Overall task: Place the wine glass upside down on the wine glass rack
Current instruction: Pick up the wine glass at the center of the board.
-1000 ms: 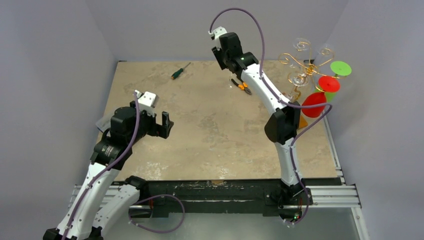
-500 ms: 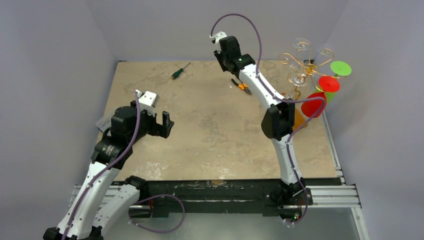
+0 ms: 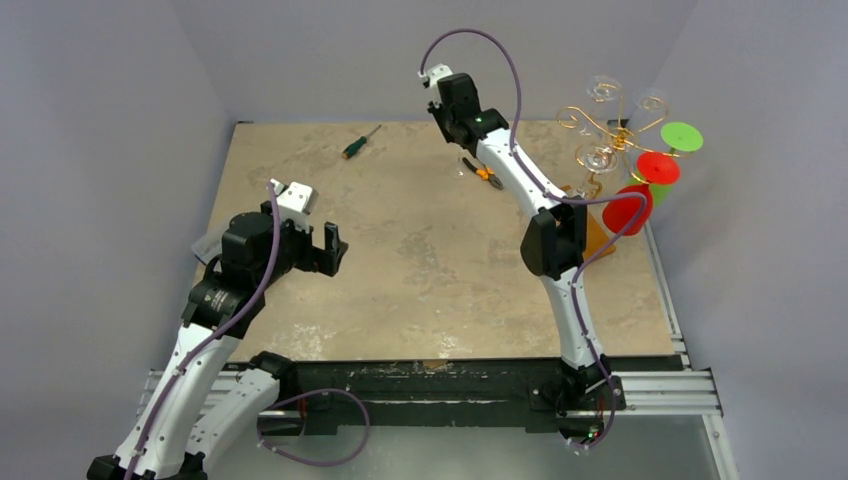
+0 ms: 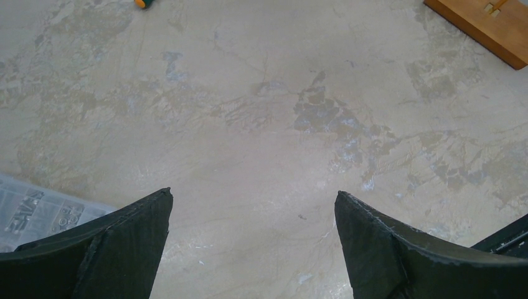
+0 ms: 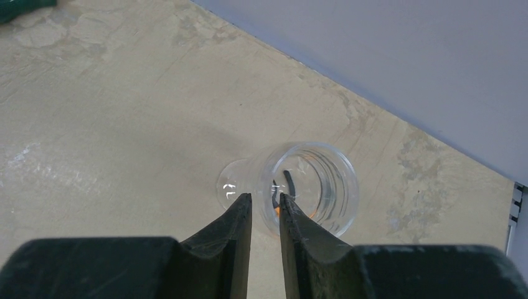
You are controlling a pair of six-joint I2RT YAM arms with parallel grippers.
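The right claw [image 5: 266,196] reaches out over the far part of the counter [image 3: 420,250], its two fingers drawn nearly together. In the right wrist view they straddle the near rim of the wine glass [image 5: 324,180], one finger outside the bowl and the other at its mouth. I cannot tell whether the pads actually press the wall. The glass is clear and tilted, with its open mouth turned toward the wrist camera and its round foot pointing away to the left. I cannot tell whether it rests on the counter or hangs free. The orange-handled pliers [image 3: 485,173] show through its bowl. The wine glass rack [image 3: 600,125] stands well apart from this glass at the counter's right edge. Its gold wire arms curl outward above the wooden base [image 4: 485,25], and a green disc [image 3: 682,136] and two red discs [image 3: 658,167] show among them. The left claw [image 4: 252,196] hovers spread wide over bare counter on the near left, gripping nothing, with a clear plastic box [image 4: 37,212] just beside it. A green-handled screwdriver [image 3: 360,142] lies near the far edge.
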